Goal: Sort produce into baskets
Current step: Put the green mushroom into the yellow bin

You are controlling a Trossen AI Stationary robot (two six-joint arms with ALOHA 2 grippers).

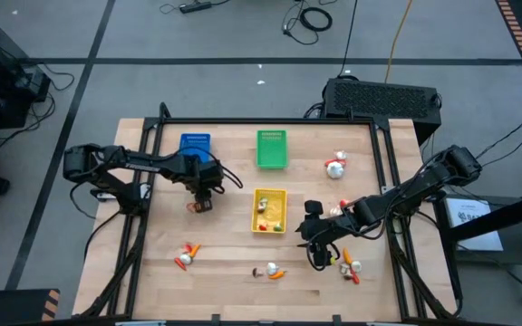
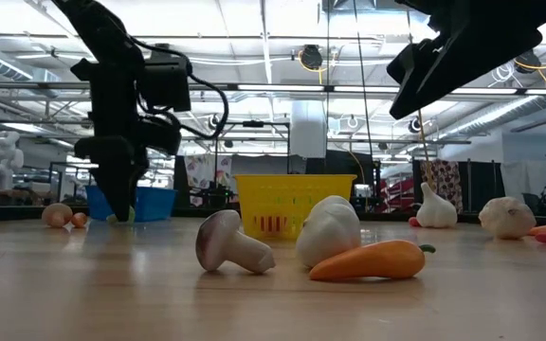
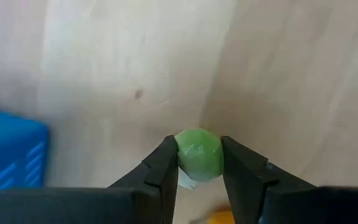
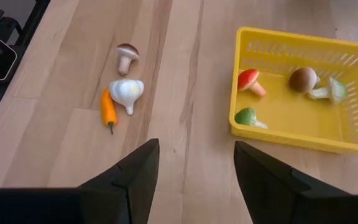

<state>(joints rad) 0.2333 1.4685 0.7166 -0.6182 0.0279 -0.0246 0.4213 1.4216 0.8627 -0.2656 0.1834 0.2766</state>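
Left wrist view: my left pincer [image 3: 199, 168] sits low over the bare table [image 3: 278, 68], fingers [image 3: 160, 171] pressed on both sides of a small green ball-shaped piece [image 3: 198, 153]; so clamped on it. Something white shows just under the ball and a yellow bit below that, can't tell what they are. Blue basket [image 3: 8, 152] corner close by.

High view: left pincer [image 1: 202, 201] is just in front of the blue basket [image 1: 195, 143], between it and the yellow basket [image 1: 270, 210]. Green basket [image 1: 272, 148] at the far side, looks to hold nothing I can make out. Yellow basket holds a few pieces.

Right wrist view: my right pincer [image 4: 194, 180] hangs above the table, fingers apart, nothing between them. Ahead of it, yellow basket [image 4: 328, 140] with a red-capped mushroom [image 4: 250, 81], a brown mushroom [image 4: 303, 79], and two green pieces [image 4: 248, 117]. Beside the basket on the table: brown mushroom [image 4: 126, 57], white garlic bulb [image 4: 127, 93], orange carrot [image 4: 107, 109], bunched together, garlic touching carrot.

High view, loose produce: small cluster [image 1: 186, 256] near the front left, another [image 1: 351, 266] front right by the right pincer, garlic with red bits [image 1: 335, 165] far right.
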